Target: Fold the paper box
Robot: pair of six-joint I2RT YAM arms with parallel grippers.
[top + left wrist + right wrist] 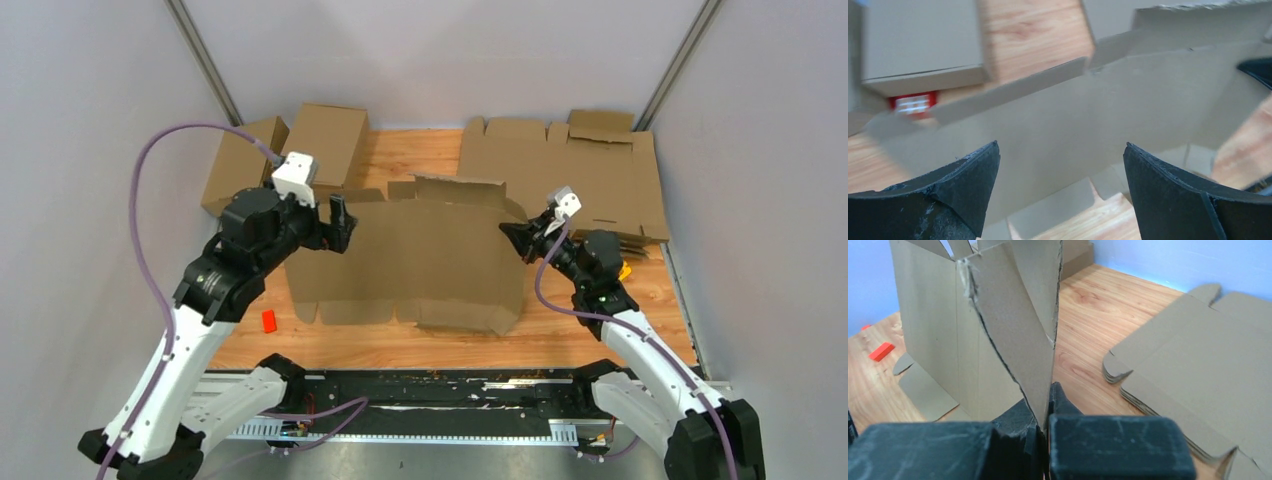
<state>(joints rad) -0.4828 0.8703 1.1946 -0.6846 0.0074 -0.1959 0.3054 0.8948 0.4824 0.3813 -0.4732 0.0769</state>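
Between the right gripper jaws the paper box edge is clamped for opening; its panel ahead of the parted left gripper jaws should be gripped next.

Left jaws apart, right jaws clamped.

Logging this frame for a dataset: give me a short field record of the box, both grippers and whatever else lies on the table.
paper box: standing partly upright, centre
right gripper: shut on the box's right edge
left gripper: open, at the box's left side, not gripping
cardboard sheet stack: flat, far right
red card: flat, near left of the box
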